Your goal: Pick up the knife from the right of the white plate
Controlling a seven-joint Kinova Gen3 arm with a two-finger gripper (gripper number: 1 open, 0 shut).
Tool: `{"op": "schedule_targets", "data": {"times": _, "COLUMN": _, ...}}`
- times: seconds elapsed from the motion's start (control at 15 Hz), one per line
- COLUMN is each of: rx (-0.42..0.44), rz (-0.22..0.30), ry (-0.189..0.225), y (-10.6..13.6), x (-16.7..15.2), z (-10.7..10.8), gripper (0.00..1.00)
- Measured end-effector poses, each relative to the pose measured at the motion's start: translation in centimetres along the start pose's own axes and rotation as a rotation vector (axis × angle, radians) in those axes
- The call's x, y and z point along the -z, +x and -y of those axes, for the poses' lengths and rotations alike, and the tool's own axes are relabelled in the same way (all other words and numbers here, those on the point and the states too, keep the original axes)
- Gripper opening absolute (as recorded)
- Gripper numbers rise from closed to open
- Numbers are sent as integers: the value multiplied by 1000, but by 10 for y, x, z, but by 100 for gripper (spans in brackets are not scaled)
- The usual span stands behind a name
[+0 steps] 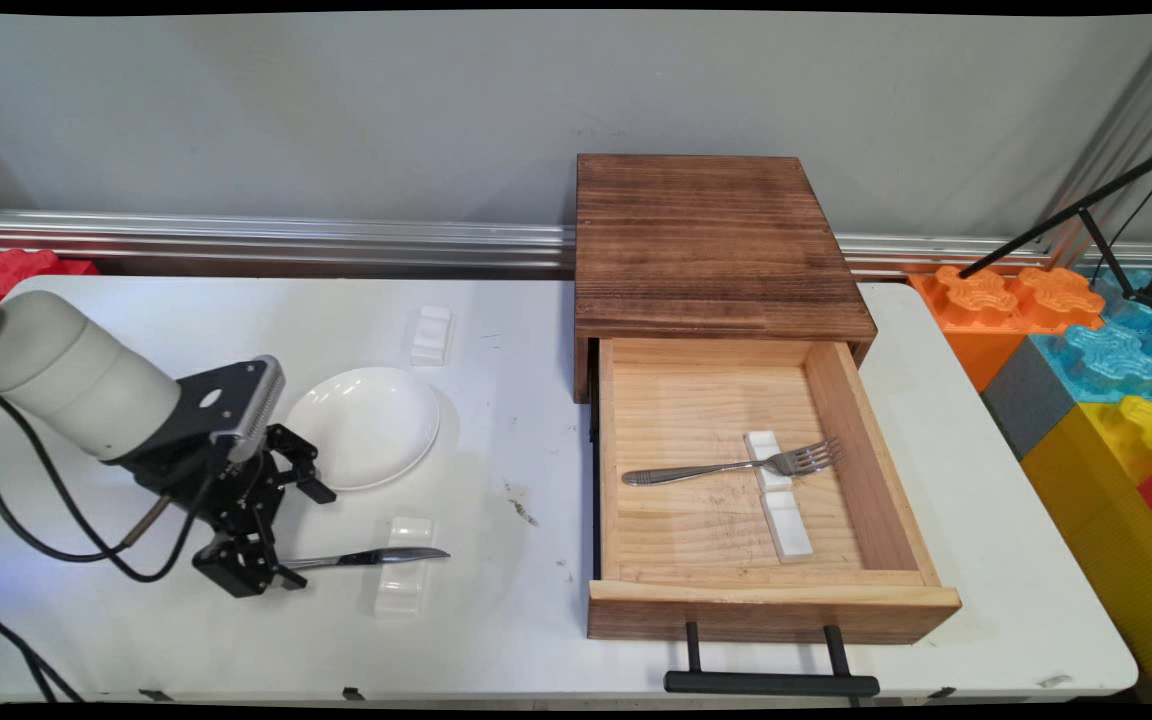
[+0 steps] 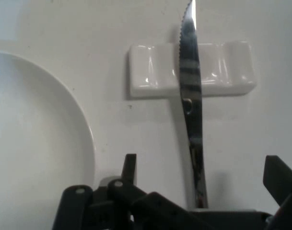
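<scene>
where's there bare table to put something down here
Free: the strip between the plate and the open drawer, the far left corner behind the plate, and the right edge past the drawer. Crowded: near left, where the gripper, knife and its white rest sit.

White table: plate, drawer box.

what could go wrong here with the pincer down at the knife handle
1. The pincer is at the very end of the knife's handle, while the blade lies across a small white rest. A grip that far out may let the blade droop or swing.
2. Dragging the knife sideways could shove the rest along the table.
3. The white plate sits right beside the pincer; a wide move may knock it.
</scene>
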Motion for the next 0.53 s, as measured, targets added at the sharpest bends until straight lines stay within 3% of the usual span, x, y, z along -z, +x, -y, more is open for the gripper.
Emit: {"op": "schedule_targets", "data": {"times": 0.53, "rx": -10, "rz": 21, "ry": -1, "y": 5, "x": -16, "z": 3, "gripper": 100}}
